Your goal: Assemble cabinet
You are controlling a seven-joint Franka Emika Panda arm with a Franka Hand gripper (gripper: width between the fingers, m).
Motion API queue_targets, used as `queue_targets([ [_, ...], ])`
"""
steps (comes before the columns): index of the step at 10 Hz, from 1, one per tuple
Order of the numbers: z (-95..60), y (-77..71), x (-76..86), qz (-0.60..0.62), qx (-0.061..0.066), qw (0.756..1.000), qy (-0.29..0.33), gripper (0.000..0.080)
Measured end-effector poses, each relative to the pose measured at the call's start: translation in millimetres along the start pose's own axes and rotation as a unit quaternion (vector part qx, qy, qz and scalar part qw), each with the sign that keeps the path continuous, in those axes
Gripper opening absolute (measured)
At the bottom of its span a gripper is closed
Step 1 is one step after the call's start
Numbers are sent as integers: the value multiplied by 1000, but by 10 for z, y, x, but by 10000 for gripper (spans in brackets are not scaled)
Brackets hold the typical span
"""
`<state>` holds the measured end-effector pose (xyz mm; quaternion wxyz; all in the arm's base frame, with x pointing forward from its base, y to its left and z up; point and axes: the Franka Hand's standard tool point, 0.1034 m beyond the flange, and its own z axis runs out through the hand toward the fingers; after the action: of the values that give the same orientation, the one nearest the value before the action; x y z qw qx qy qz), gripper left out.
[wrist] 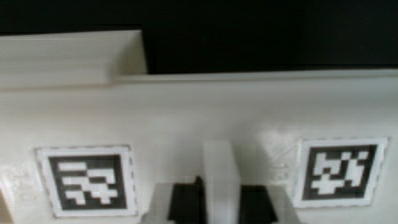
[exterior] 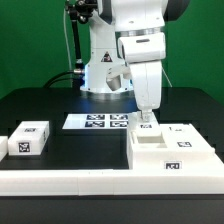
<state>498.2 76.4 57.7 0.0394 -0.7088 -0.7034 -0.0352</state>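
The cabinet (exterior: 188,150), a big white boxy shell with small black-and-white tags, lies at the exterior view's right. My gripper (exterior: 148,121) reaches straight down onto its far left corner. In the wrist view a separate white panel fills most of the picture, with one tag on either side of my gripper (wrist: 221,186). The two dark fingers (wrist: 183,200) stand close against a thin white upright handle on this panel, one on each side, so the gripper looks shut on it. A loose white tagged block (exterior: 28,138) lies at the exterior view's left, far from the gripper.
The marker board (exterior: 100,121) lies flat on the black table behind the cabinet, near the robot's base. A long low white rail (exterior: 80,185) runs along the front of the table, and the cabinet lies against it.
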Motion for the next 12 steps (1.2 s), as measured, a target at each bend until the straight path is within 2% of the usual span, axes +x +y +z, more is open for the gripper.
queue_targets([
  [2,2,277,48,2,2,1000,6,62],
  [3,0,481,45,4,5,1000,10,62],
  [4,0,623,46,-13,3,1000,14,62],
  [8,-4,632,44,-11,1,1000,14,62],
  [9,-4,657,25,-23,1,1000,15,62],
  [10,-11,769,-7,-35,-5,999,18,62],
  [11,0,862,-3,-42,2,999,22,62],
  [12,3,861,4,-41,14,999,21,64],
])
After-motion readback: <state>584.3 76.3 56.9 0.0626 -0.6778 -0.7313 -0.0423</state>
